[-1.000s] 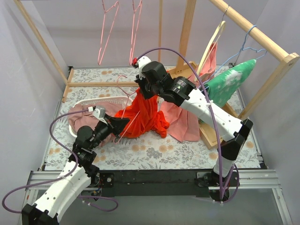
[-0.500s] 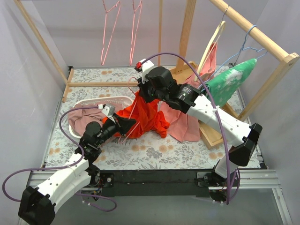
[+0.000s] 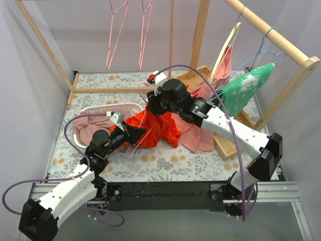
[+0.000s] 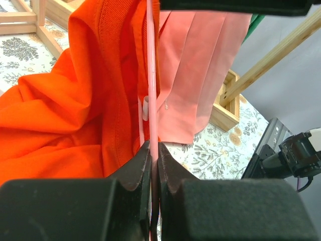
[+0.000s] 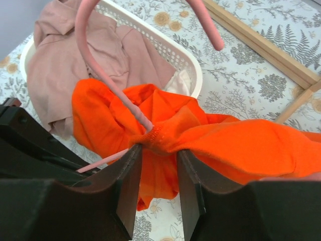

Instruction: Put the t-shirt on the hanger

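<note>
Left end effector (image 4: 154, 146) pinching hanger (image 4: 152, 75), arm low; right end effector (image 5: 159, 150) spread around t-shirt (image 5: 241, 148), arm reaching leftward.

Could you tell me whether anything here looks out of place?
The t-shirt lies bunched in a heap around the pink hanger rather than hanging from it, and the dusty-pink cloth spills over the rim of the white basket.

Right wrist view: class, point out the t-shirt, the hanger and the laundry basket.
t-shirt (image 5: 241, 148), right wrist view, on the orange fold at the right.
hanger (image 5: 111, 89), right wrist view, on the hook's pink stem.
laundry basket (image 5: 170, 50), right wrist view, on its white rim.
</note>
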Robot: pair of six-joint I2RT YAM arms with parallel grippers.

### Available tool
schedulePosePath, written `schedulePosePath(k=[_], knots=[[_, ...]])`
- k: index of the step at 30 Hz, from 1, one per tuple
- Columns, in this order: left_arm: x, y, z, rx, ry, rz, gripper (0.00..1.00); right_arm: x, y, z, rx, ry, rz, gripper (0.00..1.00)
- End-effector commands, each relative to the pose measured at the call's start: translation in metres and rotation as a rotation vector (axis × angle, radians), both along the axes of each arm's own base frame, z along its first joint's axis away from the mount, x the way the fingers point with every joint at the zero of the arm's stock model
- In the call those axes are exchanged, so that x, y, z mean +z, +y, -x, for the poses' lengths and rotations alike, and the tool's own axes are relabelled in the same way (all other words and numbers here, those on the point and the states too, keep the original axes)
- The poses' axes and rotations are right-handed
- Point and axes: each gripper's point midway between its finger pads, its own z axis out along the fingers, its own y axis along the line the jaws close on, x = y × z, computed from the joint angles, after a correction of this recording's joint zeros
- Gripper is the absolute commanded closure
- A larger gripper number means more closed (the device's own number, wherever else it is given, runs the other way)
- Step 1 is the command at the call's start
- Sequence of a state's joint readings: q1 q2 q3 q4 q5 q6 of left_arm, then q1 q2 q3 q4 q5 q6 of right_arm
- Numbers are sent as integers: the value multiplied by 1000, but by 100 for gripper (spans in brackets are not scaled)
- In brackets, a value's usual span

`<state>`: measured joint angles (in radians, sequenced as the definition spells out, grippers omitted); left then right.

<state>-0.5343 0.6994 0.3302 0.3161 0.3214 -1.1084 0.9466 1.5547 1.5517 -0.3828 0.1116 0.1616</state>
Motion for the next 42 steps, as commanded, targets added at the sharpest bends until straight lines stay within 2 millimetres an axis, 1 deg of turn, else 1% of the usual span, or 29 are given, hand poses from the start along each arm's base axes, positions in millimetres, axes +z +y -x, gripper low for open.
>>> schedulePosePath(k=[1, 4, 7, 9, 15, 18, 20, 25, 27, 29, 30, 31, 32, 33, 34, 35, 36, 37, 38, 39, 40, 41, 42], knots=[[37, -7, 5, -46, -98, 41, 100, 36, 10, 15, 70, -42, -146, 57], [38, -10, 8, -74, -106, 31, 100, 28, 9, 12, 52, -40, -132, 55], [38, -12, 12, -97, -103, 21, 100, 29, 10, 4, 29, -53, -120, 55], [36, -14, 15, -117, -99, 10, 100, 37, 11, 1, 22, -69, -126, 55], [37, -18, 20, -153, -92, -6, 100, 35, 15, -12, -11, -88, -92, 56], [34, -20, 23, -173, -80, -19, 100, 37, 10, -18, -49, -104, -82, 58], [33, -20, 25, -176, -74, -20, 100, 36, 7, -21, -70, -119, -72, 57], [25, -20, 29, -184, -44, -21, 100, 36, 5, -23, -69, -138, -67, 56], [24, -21, 30, -194, -36, -21, 100, 31, 9, -21, -51, -132, -63, 56], [26, -21, 29, -191, -38, -18, 100, 18, 13, -19, -35, -101, -52, 57], [24, -21, 27, -186, -33, -24, 100, 13, 15, -18, -30, -91, -49, 61], [26, -21, 27, -185, -36, -21, 100, 9, 16, -17, -25, -80, -46, 66], [27, -22, 26, -183, -33, -22, 100, 6, 17, -17, -26, -70, -50, 73], [27, -22, 24, -177, -24, -15, 100, 3, 16, -16, -26, -64, -49, 84], [28, -23, 22, -171, -11, -11, 100, 2, 16, -16, -31, -60, -48, 92], [28, -23, 20, -158, 3, -6, 99, 0, 15, -16, -36, -59, -48, 99], [29, -21, 14, -115, 48, 18, 97, -1, 12, -16, -43, -60, -43, 99], [26, -21, 10, -97, 78, 25, 92, -1, 11, -16, -49, -62, -42, 99], [32, -20, 5, -65, 100, 53, 84, -2, 9, -16, -56, -64, -40, 99], [29, -17, 1, -25, 155, 64, 74, -2, 6, -16, -62, -69, -34, 99], [30, -12, -8, 45, 217, 105, 69, -3, 2, -19, -82, -76, -29, 99], [38, -12, -10, 62, 230, 127, 59, -2, 1, -19, -87, -82, -30, 99], [38, -10, -11, 80, 257, 135, 53, 1, -4, -20, -103, -93, -29, 99]])
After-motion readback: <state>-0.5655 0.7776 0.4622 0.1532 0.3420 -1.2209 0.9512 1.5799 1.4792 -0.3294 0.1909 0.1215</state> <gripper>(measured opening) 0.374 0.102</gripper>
